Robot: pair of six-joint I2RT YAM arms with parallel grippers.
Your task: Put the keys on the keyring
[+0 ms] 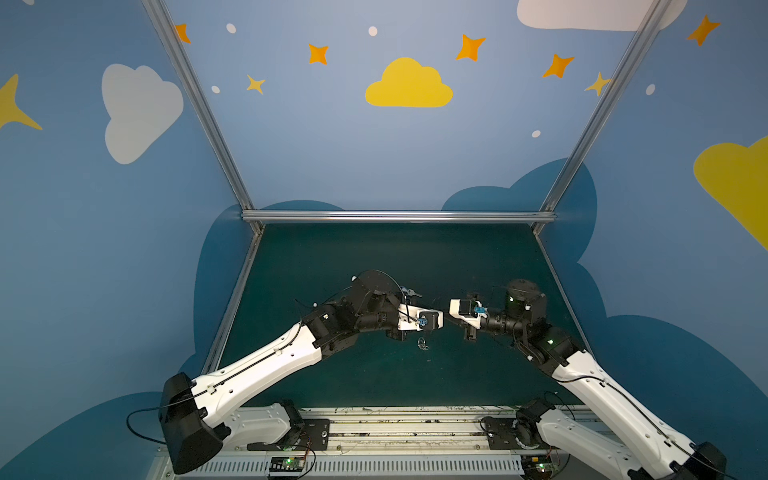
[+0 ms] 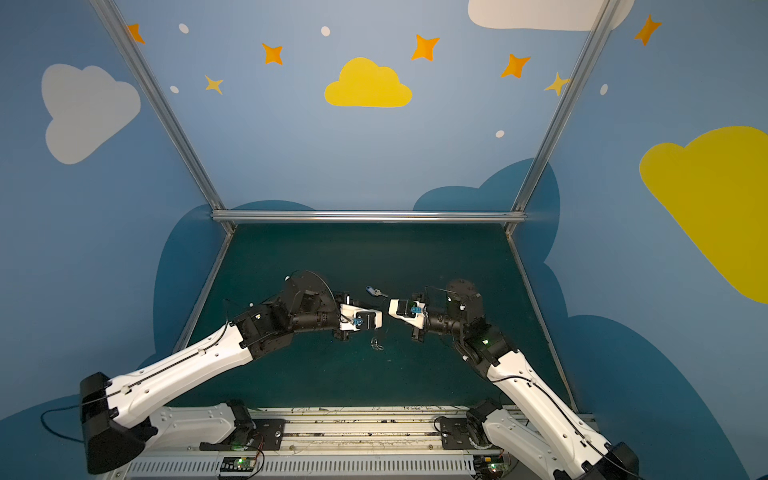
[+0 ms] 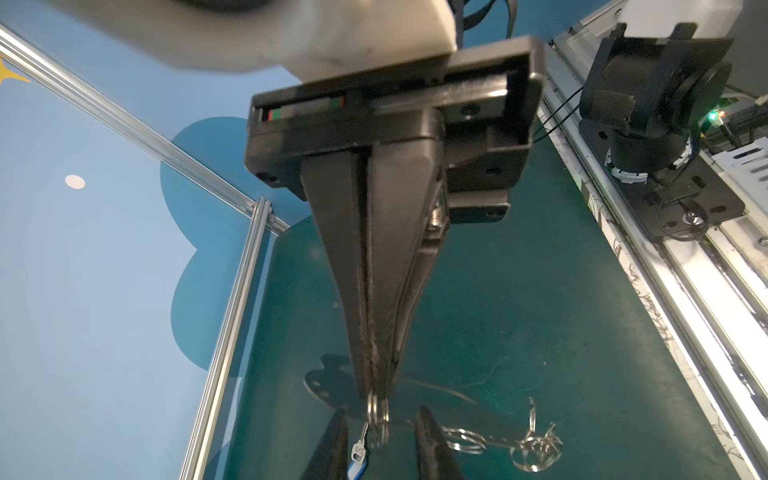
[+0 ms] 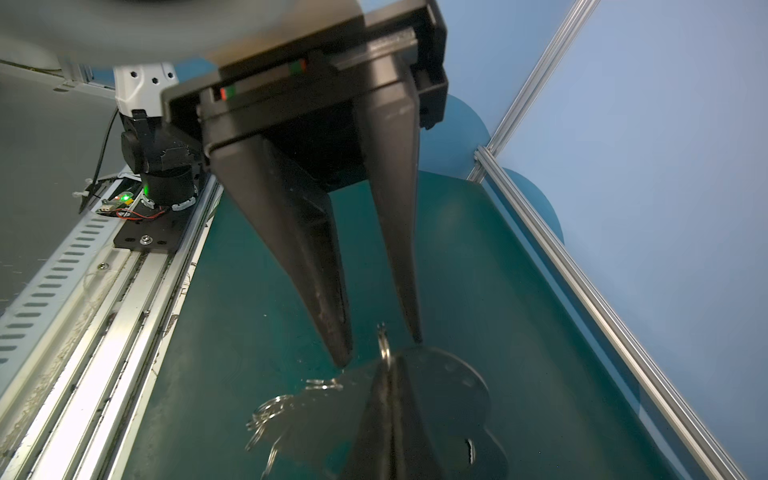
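Pinching one split ring [image 3: 379, 413] of the keyring [image 3: 328, 384] between jaws pressed together, the left gripper comes in from nine o'clock in both top views. Opposite it, at three o'clock, the right gripper has its fingers apart, one on each side of that ring. The keyring's grey plate sits just under the tips, and its other rings [image 1: 422, 344] bunch at six o'clock of the two grippers. A small key [image 3: 358, 451], silver with a blue end, shows just beside the held ring; whether it hangs on it I cannot tell. A blue-headed key [image 2: 376, 292] lies on the green mat [image 1: 374, 257] at twelve o'clock.
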